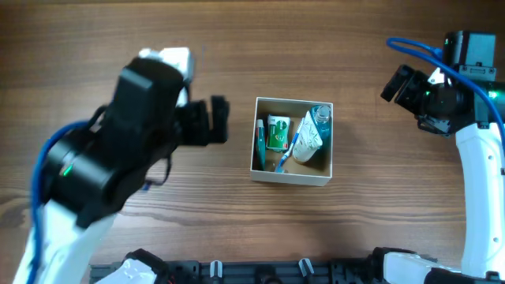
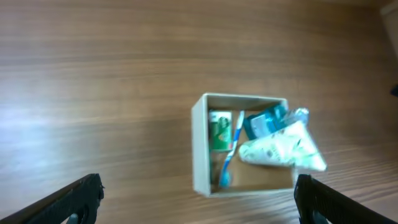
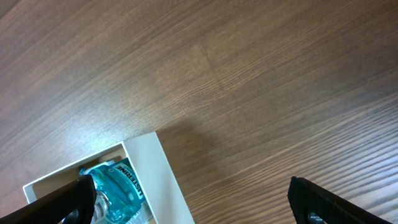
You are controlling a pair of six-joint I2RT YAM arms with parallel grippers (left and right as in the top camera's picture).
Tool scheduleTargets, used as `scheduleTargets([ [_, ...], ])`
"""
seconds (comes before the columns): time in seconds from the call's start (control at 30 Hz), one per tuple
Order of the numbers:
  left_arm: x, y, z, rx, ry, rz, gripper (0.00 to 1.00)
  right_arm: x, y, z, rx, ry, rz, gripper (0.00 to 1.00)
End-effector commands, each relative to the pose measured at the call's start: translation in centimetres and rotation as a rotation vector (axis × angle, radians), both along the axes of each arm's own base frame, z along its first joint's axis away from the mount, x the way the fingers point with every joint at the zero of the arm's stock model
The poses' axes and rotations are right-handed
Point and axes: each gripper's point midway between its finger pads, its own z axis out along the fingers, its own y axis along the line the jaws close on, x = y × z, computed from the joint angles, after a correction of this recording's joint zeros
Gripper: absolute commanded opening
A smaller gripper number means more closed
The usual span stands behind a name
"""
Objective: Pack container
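presently left gripper gapes wide, empty; container sits just ahead of its fingers, mid-table, part-filled. right gripper, likewise wide and empty, stands farther off. left arm judged nearer.

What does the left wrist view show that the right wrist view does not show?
Only the left wrist view shows the whole box, with the green packet, the toothbrush and the white tube inside. Only the right wrist view shows one box corner close up and a wide stretch of table beyond it. Both show the box, the bottle with its blue label, and the wooden table.
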Motion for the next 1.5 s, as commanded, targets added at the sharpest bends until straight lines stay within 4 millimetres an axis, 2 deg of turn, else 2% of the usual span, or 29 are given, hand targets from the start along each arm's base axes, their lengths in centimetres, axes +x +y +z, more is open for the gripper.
scheduleTargets([
  [0.0,-1.7,4.2,2.2,0.071,-0.108,0.12,1.0,0.1,-0.1,0.1,0.006,-0.005,-0.014,1.0],
  [0.1,-2.2,7.1,2.8,0.119,-0.172,0.219,1.0,0.1,-0.1,0.1,0.006,-0.005,-0.014,1.0],
  [0.2,-1.3,9.3,0.4,0.081,-0.189,0.314,1.0,0.1,-0.1,0.1,0.006,-0.005,-0.014,1.0],
  [0.27,-0.6,10.2,-2.5,0.001,-0.198,0.348,1.0,0.1,-0.1,0.1,0.006,-0.005,-0.014,1.0],
  [0.33,0.0,10.7,-6.7,-0.09,-0.221,0.358,1.0,0.1,-0.1,0.1,0.006,-0.005,-0.014,1.0],
  [0.47,-0.8,10.8,-15.4,-0.18,-0.234,0.336,1.0,0.1,-0.1,0.1,0.006,-0.005,-0.014,1.0],
  [0.5,-1.0,10.7,-16.6,-0.188,-0.245,0.323,1.0,0.1,-0.1,0.1,0.006,-0.005,-0.014,1.0],
  [0.57,-1.5,9.3,-18.6,-0.175,-0.324,0.185,1.0,0.1,-0.1,0.1,0.006,-0.005,-0.014,1.0],
  [0.67,-2.5,9.3,-21.3,-0.173,-0.352,0.171,1.0,0.1,-0.1,0.1,0.006,-0.004,-0.014,1.0],
  [0.9,-3.3,9.8,-22.6,-0.178,-0.427,0.187,1.0,0.1,-0.1,0.1,0.006,-0.005,-0.014,1.0],
  [0.97,-3.2,10.4,-22.2,-0.176,-0.467,0.208,1.0,0.1,-0.1,0.1,0.006,-0.005,-0.014,1.0],
  [1.1,-3.3,10.9,-19.9,-0.18,-0.578,0.222,1.0,0.1,-0.1,0.1,0.006,-0.005,-0.014,1.0],
  [1.33,-3.3,10.9,-20.0,-0.179,-0.573,0.222,1.0,0.1,-0.1,0.1,0.006,-0.004,-0.014,1.0],
  [1.4,-3.3,10.9,-20.0,-0.179,-0.573,0.222,1.0,-0.1,-0.1,0.6,0.005,-0.022,-0.014,1.0],
  [1.47,-3.3,10.9,-20.0,-0.179,-0.573,0.222,1.0,-1.2,0.5,3.0,-0.001,-0.1,0.001,1.0],
])
